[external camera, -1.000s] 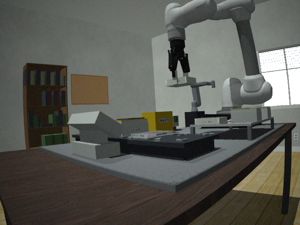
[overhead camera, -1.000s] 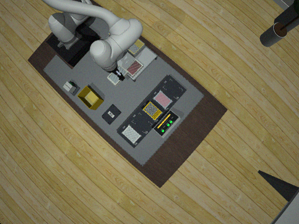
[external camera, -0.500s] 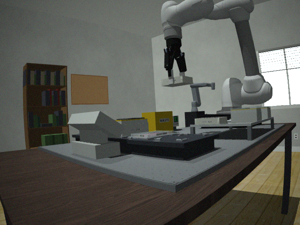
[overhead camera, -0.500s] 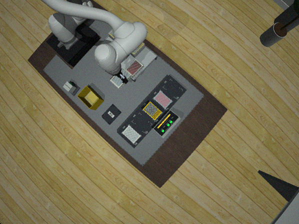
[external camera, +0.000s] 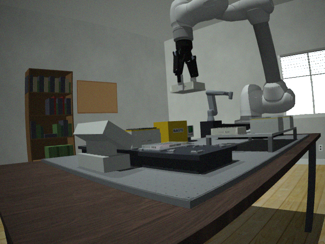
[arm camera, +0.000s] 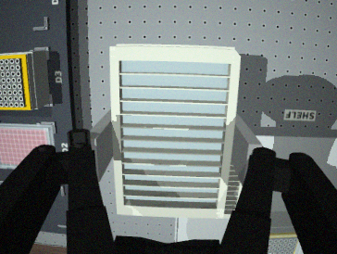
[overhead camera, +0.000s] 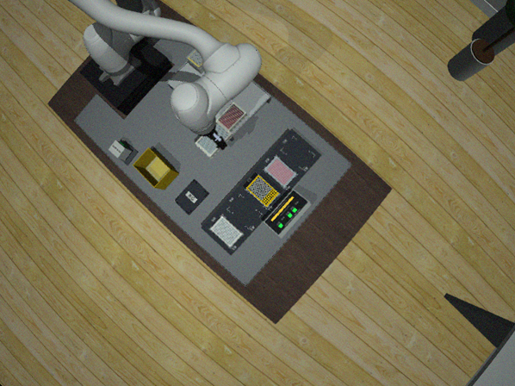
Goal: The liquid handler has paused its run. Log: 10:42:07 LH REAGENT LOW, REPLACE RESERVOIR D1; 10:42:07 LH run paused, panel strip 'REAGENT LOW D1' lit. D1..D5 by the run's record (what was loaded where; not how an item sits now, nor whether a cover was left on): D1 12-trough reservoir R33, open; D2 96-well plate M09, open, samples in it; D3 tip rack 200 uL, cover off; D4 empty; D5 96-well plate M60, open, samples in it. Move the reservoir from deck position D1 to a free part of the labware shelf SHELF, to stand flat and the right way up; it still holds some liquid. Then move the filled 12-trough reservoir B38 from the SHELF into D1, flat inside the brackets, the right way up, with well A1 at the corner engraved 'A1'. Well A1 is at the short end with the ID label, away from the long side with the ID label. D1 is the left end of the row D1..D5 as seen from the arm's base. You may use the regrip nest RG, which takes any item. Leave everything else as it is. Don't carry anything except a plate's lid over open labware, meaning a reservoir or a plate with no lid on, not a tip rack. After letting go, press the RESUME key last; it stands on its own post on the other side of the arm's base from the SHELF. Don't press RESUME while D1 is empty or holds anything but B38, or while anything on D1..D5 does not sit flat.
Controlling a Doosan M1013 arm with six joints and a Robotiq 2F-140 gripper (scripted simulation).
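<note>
My gripper (overhead camera: 219,141) is shut on a white 12-trough reservoir (overhead camera: 207,145) and holds it level, high above the grey base plate, between the SHELF (overhead camera: 242,105) and the black deck. In the wrist view the reservoir (arm camera: 175,130) sits between my fingers, gripped across its long sides, and its troughs show pale blue liquid. I cannot read its ID label. The exterior view shows the reservoir (external camera: 187,87) hanging flat under the gripper (external camera: 186,78). Deck position D1 (overhead camera: 299,151) is empty.
The deck holds a pink plate (overhead camera: 278,171), a yellow tip rack (overhead camera: 261,190), an empty bay and a white plate (overhead camera: 226,230). The panel (overhead camera: 287,212) stands in front. A trough reservoir with dark red liquid lies on the shelf. The yellow waste bin (overhead camera: 155,167), black nest (overhead camera: 194,194) and key post (overhead camera: 120,150) stand to the left.
</note>
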